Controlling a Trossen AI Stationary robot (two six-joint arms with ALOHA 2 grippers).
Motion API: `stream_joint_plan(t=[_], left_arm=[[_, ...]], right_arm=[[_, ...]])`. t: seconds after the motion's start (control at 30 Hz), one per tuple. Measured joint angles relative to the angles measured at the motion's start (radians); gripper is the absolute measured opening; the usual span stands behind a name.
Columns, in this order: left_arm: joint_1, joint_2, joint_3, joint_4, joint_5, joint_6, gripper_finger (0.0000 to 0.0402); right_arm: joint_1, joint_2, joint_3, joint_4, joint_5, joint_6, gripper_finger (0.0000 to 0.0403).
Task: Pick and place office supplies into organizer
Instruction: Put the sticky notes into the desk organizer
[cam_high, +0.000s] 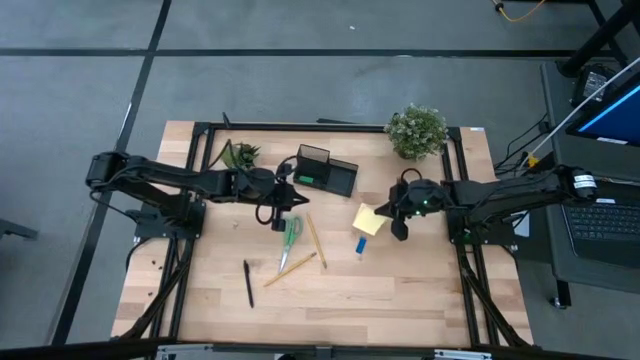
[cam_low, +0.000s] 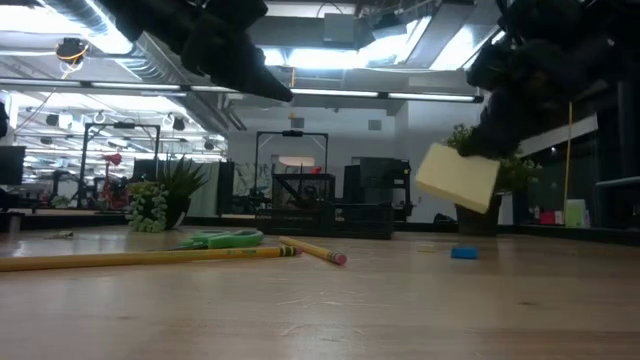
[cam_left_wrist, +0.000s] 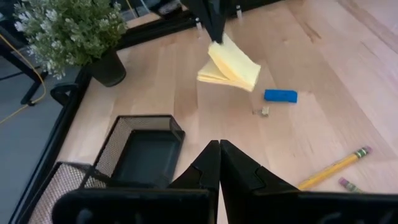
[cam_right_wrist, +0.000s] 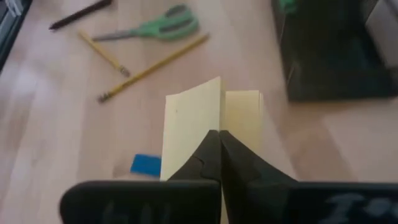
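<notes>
The yellow sticky-note pad (cam_high: 368, 219) hangs in the air, tilted, above the table (cam_high: 400, 290), on the right side of the black mesh organizer (cam_high: 325, 171) and apart from it. The right tool (cam_high: 399, 225) grasps the pad by one edge, its two fingers pressed together on the yellow sheets; in the right wrist view the pad (cam_right_wrist: 214, 130) stands just in front of these clenched fingers. In the low view the pad (cam_low: 457, 177) is clearly lifted off the wood.

Just below the pad, on the table, lies a small blue piece (cam_high: 359, 244). The green-handled scissors (cam_high: 291, 234) lie in front of the organizer, near its left end. Two wooden pencils (cam_high: 315, 239) lie beside the scissors, between them and the blue piece, and they do not cross each other. A black pen (cam_high: 248, 283) lies farther from the organizer, beyond the scissors.

The left tool (cam_high: 290, 200) is clenched with nothing in it, and it hovers just at the front left corner of the organizer, above the scissors.

A potted plant with pale leaves (cam_high: 416, 131) stands to the right of the organizer, at the back edge of the table. A smaller green plant (cam_high: 238, 154) stands to the left of the organizer.
</notes>
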Motion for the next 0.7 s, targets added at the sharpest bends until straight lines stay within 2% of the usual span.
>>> stream_joint_plan(t=[0.23,0.43,0.57,0.7], left_arm=[[0.000,-0.014,0.000,-0.015,-0.007,0.014,0.0002],[0.032,-0.024,0.000,-0.041,0.013,0.020,0.0002],[0.079,-0.036,0.000,-0.039,0.066,0.019,0.0003],[0.127,-0.053,0.000,-0.043,0.132,0.019,0.0002]], right_arm=[[-0.070,-0.001,0.000,0.105,0.017,-0.032,0.0001],[-0.168,0.006,0.016,0.117,0.004,-0.062,0.0001],[-0.213,0.049,0.089,0.116,-0.041,-0.123,0.0001],[-0.270,0.136,0.216,-0.004,-0.049,-0.184,0.0001]])
